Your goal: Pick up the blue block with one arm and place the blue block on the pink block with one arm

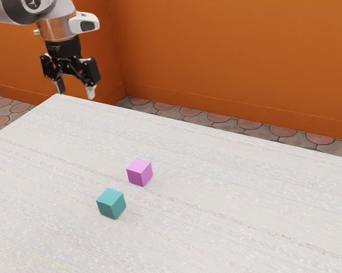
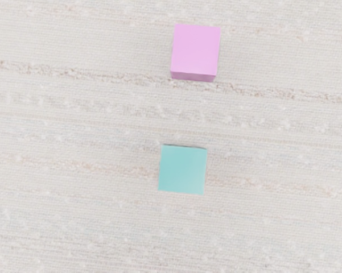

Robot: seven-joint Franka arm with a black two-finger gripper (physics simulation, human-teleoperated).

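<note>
Teal rather than true blue, the blue block (image 1: 111, 203) sits flat on our whitish, grainy bench (image 1: 244, 193), toward the near side of it in the exterior view. The pink block (image 1: 139, 172) stands near it, a little farther back and toward the exterior view's right. The two do not touch, and a bare strip of bench shows between them. Both cubes rest on one face, each turned with a corner edge toward the camera. Our gripper (image 1: 75, 91) hangs high over the bench's far corner at the exterior view's upper left, well apart from both blocks. It is open, with its two fingers (image 1: 91, 92) spread wide, pointing down and empty. Behind the bench we see an orange wall (image 1: 227, 51), and at its foot a floor (image 1: 244, 124) of rounded reddish and grey tiles. In the wrist view we look straight down on the cubes: the blue block (image 2: 182, 169) and the pink block (image 2: 196, 52) lie apart with their sides nearly parallel, and faint streaks of grain run across the bench (image 2: 74, 142) between and around them.
</note>
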